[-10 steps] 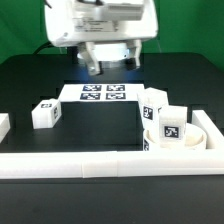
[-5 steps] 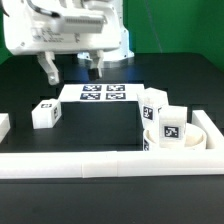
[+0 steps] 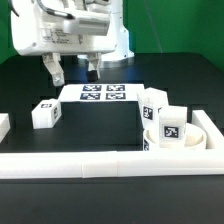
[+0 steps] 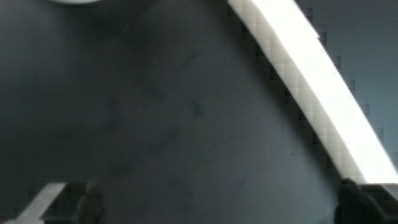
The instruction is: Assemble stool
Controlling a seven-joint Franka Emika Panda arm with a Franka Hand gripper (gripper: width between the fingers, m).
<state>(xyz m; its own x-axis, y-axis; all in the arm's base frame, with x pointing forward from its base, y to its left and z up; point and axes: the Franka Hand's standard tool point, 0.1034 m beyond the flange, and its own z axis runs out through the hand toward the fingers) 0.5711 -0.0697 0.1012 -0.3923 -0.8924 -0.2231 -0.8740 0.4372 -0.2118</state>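
White plastic makes up every stool part on the black desk (image 3: 100,130). The round seat (image 3: 200,132) lies in the near corner at the exterior view's right, inside the white rail (image 3: 90,163) that runs along the near edge. The front leg (image 3: 172,127) appears to stand on or in the seat. The rear leg (image 3: 153,104) stands just behind it, and whether the two touch cannot be told. The lone leg (image 3: 45,113) rests toward the edge at the exterior view's left, well apart from the others. The marker board (image 3: 103,93) lies toward the far edge.

The gripper (image 3: 76,70) hovers above the desk near the far edge, beside the marker board. Its jaws are spread wide with nothing between them. In the wrist view both fingers (image 4: 54,205) frame bare desk, with a stretch of white rail crossing beyond them.

Probable faults from this position:
- A straight descent here closes on nothing.
- An off-centre grip on the lone leg could twist it or push it toward the desk edge.
- An approach to the crowded corner risks a wide finger striking the neighbouring leg, the seat rim or the rail, toppling the standing parts
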